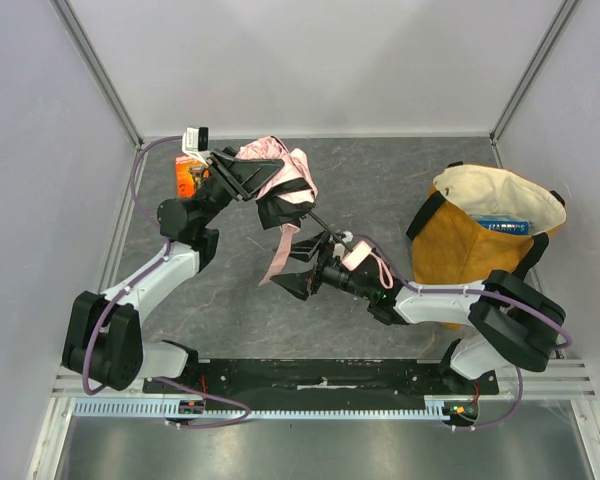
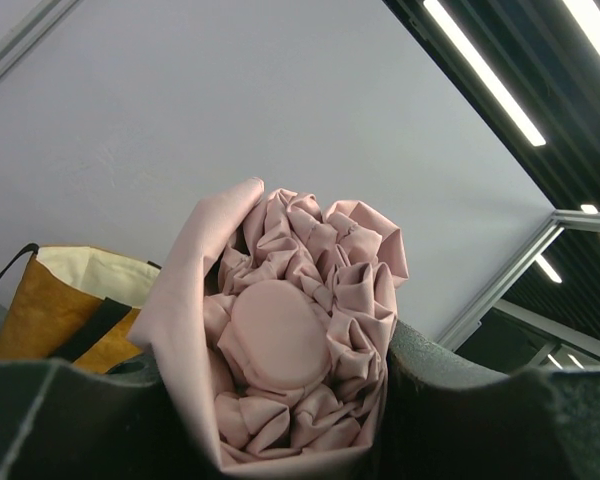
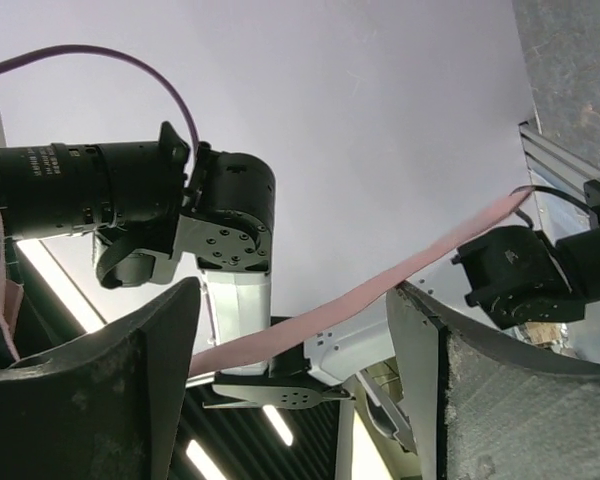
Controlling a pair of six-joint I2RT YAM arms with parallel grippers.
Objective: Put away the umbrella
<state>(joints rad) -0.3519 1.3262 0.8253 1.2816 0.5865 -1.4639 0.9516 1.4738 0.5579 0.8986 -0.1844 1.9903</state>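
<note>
Left claw (image 2: 280, 432) clamps the umbrella (image 2: 280, 335) canopy, steadying it; right claw (image 1: 298, 267) (released, 6 o'clock) straddles the pink strap (image 3: 380, 290).

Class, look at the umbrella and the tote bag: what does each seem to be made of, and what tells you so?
The umbrella: thin matt pink fabric, probably synthetic; it bunches into soft crumpled folds. The tote bag: stiff mustard cloth, perhaps canvas, with cream lining; it stands open unsupported.

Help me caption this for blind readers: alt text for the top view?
The left gripper clamps the bunched pink umbrella over the table, while the open right gripper sits beside its hanging strap. A yellow tote stands at right.
</note>
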